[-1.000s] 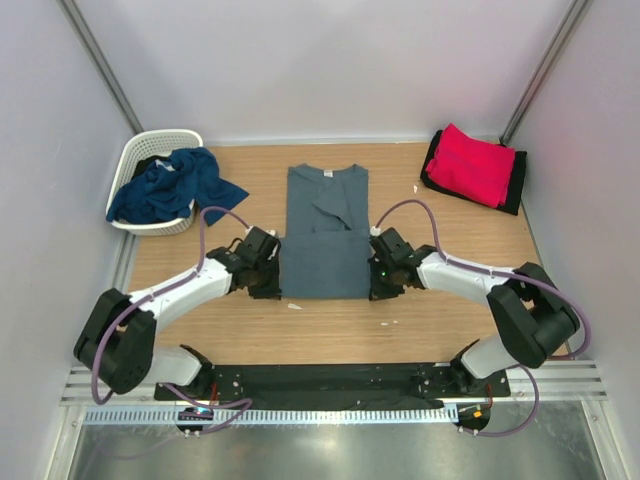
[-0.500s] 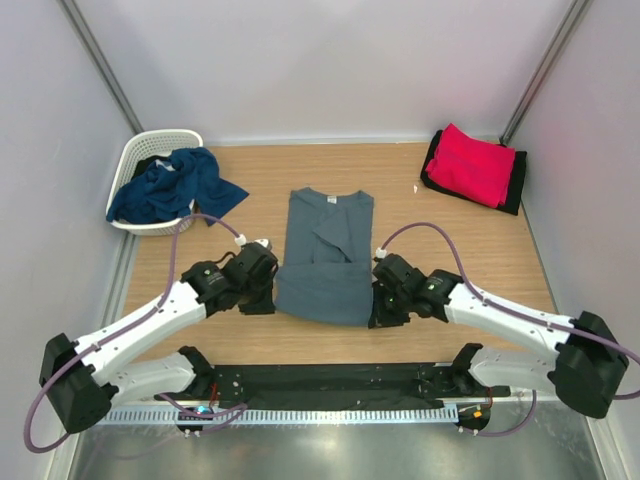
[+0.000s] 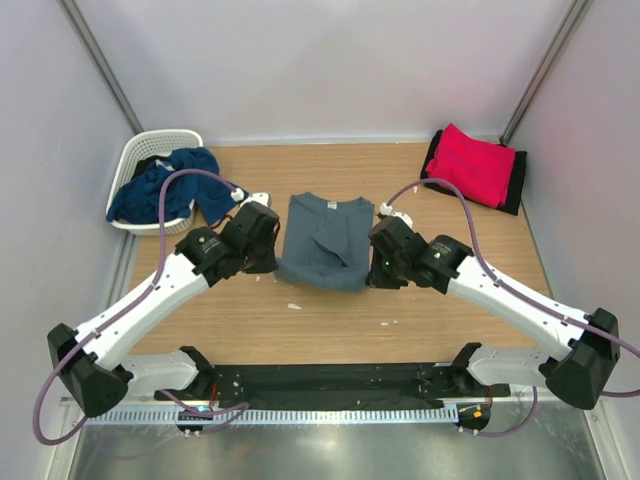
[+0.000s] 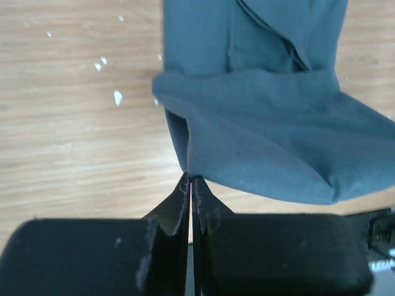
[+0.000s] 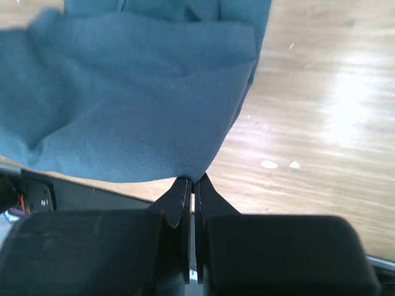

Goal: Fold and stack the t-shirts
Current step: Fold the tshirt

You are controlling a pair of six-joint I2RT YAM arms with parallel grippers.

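A slate grey-blue t-shirt lies mid-table, sleeves folded in, its near hem lifted off the wood. My left gripper is shut on the hem's left corner. My right gripper is shut on the hem's right corner. Both hold the hem raised and curled over the shirt's lower part. A folded bright red t-shirt lies on a black one at the back right. A navy blue t-shirt hangs out of the basket.
The white lattice basket stands at the back left by the wall. Small white scraps lie on the wood near the front. A black rail runs along the near edge.
Both grippers have lifted the shirt's near hem and carried it away from the near edge toward the collar. The visible shirt has become shorter. Both arms have stretched out.
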